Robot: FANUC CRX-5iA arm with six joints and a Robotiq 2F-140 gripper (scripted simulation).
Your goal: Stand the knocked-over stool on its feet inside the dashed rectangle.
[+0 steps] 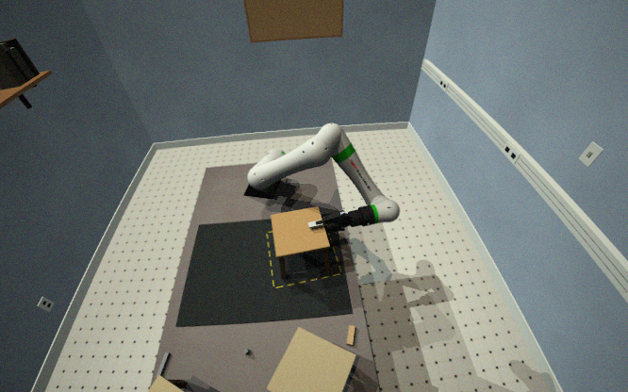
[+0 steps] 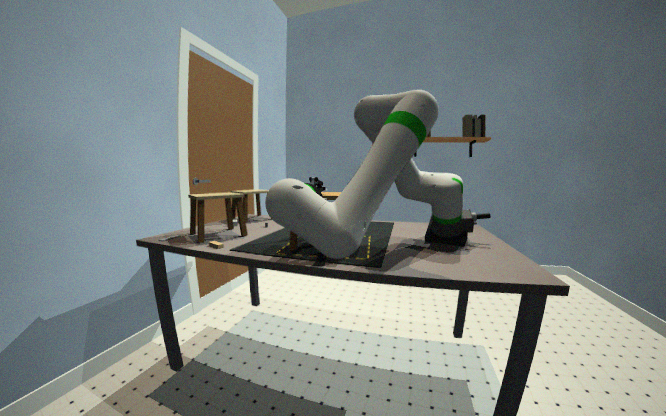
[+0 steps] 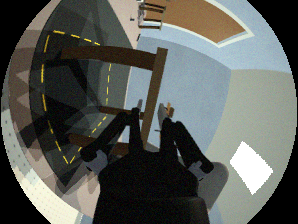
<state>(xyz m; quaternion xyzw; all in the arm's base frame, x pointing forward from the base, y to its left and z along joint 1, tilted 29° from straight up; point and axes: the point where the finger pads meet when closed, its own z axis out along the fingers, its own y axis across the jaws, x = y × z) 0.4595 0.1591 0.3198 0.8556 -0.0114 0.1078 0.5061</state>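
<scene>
The wooden stool (image 1: 298, 231) stands upright on its feet, its legs inside the yellow dashed rectangle (image 1: 305, 260) on the dark mat. My gripper (image 1: 318, 224) reaches in level from the right at the seat's right edge. In the wrist view the seat edge (image 3: 158, 79) runs between my two fingers, with small gaps on both sides, so the gripper is open and straddles the edge. In the side view the arm hides most of the stool; only one leg (image 2: 292, 241) and a strip of the seat (image 2: 330, 194) show.
Another larger stool (image 1: 311, 362) stands at the table's near end and also shows in the side view (image 2: 217, 206). A small wooden block (image 1: 351, 334) and a tiny dark object (image 1: 247, 351) lie near it. The robot base (image 1: 263, 187) is behind the mat.
</scene>
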